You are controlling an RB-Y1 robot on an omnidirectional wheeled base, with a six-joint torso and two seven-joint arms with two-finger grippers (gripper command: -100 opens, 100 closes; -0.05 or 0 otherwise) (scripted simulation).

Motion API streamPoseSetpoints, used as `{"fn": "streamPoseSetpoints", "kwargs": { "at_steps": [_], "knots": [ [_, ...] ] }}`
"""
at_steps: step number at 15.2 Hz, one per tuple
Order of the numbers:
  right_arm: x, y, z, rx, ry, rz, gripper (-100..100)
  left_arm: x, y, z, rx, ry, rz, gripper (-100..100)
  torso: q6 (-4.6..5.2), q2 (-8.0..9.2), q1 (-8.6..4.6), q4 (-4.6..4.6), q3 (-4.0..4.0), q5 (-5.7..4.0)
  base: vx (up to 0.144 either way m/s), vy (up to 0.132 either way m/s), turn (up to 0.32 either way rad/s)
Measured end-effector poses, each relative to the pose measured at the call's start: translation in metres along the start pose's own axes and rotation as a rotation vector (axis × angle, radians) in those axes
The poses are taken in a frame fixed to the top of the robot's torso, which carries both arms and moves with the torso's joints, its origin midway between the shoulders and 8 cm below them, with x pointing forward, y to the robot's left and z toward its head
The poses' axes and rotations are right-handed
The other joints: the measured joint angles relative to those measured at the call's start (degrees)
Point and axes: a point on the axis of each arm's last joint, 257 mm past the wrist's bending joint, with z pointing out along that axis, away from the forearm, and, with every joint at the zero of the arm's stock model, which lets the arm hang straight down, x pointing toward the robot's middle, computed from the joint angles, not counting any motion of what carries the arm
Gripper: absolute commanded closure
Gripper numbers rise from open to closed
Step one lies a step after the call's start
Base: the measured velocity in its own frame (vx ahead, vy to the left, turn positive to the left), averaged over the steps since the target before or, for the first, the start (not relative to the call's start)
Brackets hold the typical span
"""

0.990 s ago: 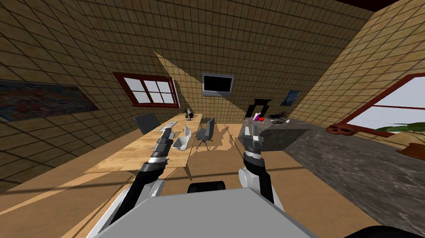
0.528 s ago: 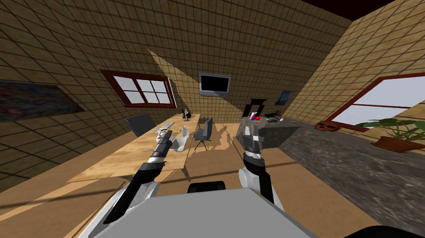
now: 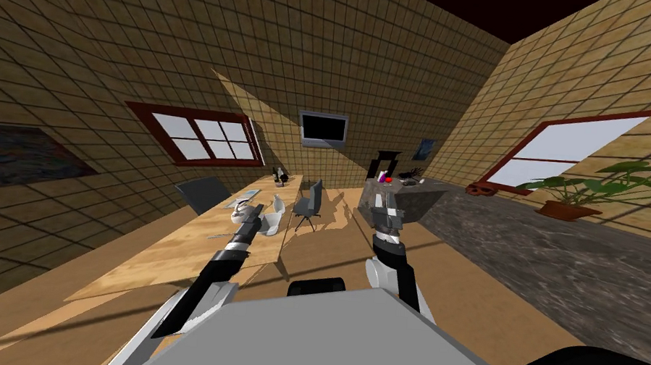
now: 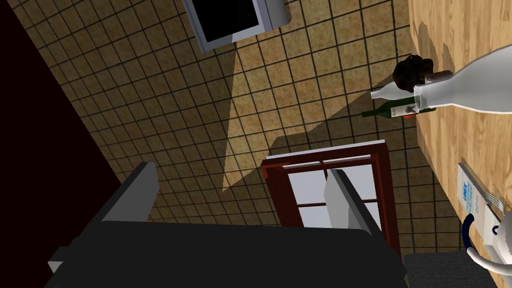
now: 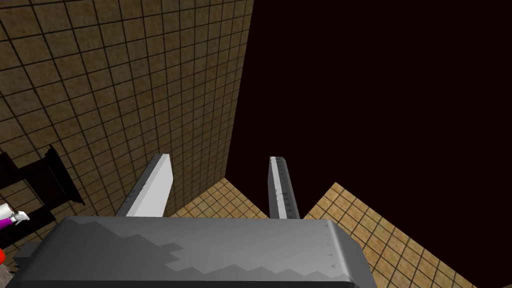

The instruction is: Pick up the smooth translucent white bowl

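**Left gripper (image 3: pixel 252 213) hovers beside white bowl (image 3: pixel 272 220)**

Over the wooden table (image 3: pixel 188 246), the left gripper's fingers stand spread. The white bowl sits just beside it at its three o'clock, near the table's edge. Bottles (image 3: pixel 281 177) stand at the table's far end, twelve o'clock. The right gripper (image 3: pixel 382 199), at one o'clock, is also spread.

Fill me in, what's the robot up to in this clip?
The left arm reaches out over the light wooden table. The left gripper has its fingers open and holds nothing. A smooth white rounded thing, likely the bowl to be picked up, sits on the table right beside that gripper, not yet grasped. The right gripper hangs idle, fingers open and empty.
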Motion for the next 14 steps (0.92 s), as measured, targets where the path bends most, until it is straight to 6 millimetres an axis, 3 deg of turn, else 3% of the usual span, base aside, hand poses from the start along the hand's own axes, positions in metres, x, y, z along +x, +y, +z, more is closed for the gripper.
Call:
{"fn": "streamPoseSetpoints", "kwargs": {
  "at_steps": [10,14],
  "knots": [
    [0.0,0.0,0.0,0.0,0.0,0.0,0,-0.018,0.073,-0.014,-0.239,0.019,-0.022,-100,0.0,-0.01,0.03,0.0,-0.01,0.01,0.01,0.002,-0.084],
    [0.0,0.0,0.0,0.0,0.0,0.0,0,-0.023,0.093,-0.021,-0.317,0.021,-0.031,-100,-0.02,-0.01,0.03,0.0,-0.01,0.01,0.012,0.005,-0.089]
  ]
}}
